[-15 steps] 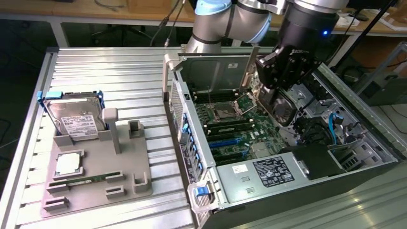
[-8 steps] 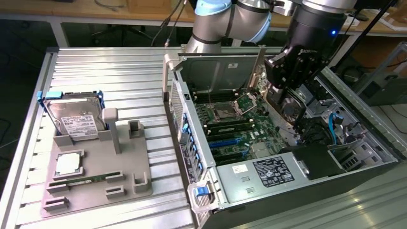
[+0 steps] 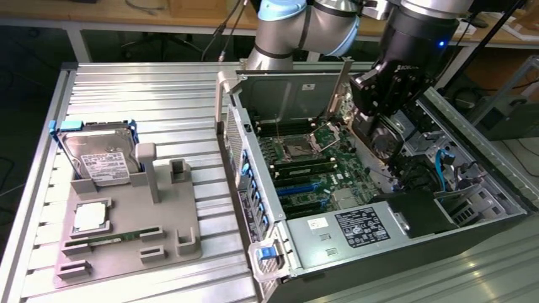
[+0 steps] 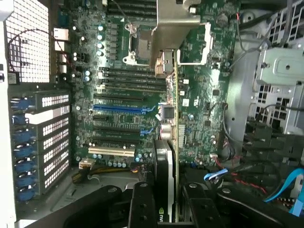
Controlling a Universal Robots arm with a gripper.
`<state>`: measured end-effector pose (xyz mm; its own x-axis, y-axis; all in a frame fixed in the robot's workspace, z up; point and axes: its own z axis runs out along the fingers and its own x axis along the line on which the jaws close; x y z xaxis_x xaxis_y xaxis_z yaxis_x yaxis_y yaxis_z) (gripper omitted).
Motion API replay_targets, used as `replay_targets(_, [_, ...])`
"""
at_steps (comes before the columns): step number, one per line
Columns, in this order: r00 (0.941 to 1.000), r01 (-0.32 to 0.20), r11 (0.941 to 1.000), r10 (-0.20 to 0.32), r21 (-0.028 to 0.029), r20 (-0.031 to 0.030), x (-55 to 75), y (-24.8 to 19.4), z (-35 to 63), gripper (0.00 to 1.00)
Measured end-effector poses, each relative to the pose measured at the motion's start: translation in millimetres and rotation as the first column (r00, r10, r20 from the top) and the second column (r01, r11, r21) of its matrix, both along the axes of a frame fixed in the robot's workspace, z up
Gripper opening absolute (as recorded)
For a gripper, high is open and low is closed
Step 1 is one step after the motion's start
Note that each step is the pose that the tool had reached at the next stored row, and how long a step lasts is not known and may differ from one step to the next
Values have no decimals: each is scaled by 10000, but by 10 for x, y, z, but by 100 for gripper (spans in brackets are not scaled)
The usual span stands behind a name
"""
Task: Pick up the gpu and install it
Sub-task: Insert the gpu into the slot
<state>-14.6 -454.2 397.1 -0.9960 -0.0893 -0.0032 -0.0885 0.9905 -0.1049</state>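
I hold the gpu [image 3: 377,140], a thin dark card with a narrow silver bracket [image 3: 341,88] at one end, above the open computer case [image 3: 471,214]. My gripper [image 3: 375,115] is shut on it. In the wrist view the gpu [image 4: 170,142] shows edge-on between my two black fingers [image 4: 142,204], and its silver bracket [image 4: 173,28] is at the far end. It hangs over the green motherboard [image 4: 118,80], clear of the board, to one side of the blue and black expansion slots [image 4: 118,108]. The motherboard [image 3: 312,167] lies on the case floor.
On the exterior view's left, a grey fixture [image 3: 126,233] carries a silver hard drive with blue rails [image 3: 97,158], a processor [image 3: 90,218] and a green memory stick [image 3: 110,240]. The case also holds a power supply [image 3: 358,227], a drive cage [image 4: 280,66] and loose blue cables [image 4: 216,175].
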Motion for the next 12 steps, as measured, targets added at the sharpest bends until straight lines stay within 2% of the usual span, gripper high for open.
replay_targets(1, [9999, -134, 9999, 134, 62, 1, 0, 0, 0, 28])
replay_targets(4, [9991, -422, 9985, 422, 361, 9, 1, 0, 0, 28])
replay_targets(6, [9974, -726, 9962, 726, 475, 16, 0, 0, -2, 28])
replay_targets(7, [9959, -906, 9946, 906, 514, 19, 1, 0, -6, 28])
replay_targets(8, [9918, -1276, 9904, 1277, 536, 21, 2, 0, -19, 28])
replay_targets(10, [9846, -1745, 9832, 1747, 535, 21, 2, 0, -34, 28])
replay_targets(12, [9721, -2341, 9707, 2344, 532, 19, 1, 0, -48, 28])
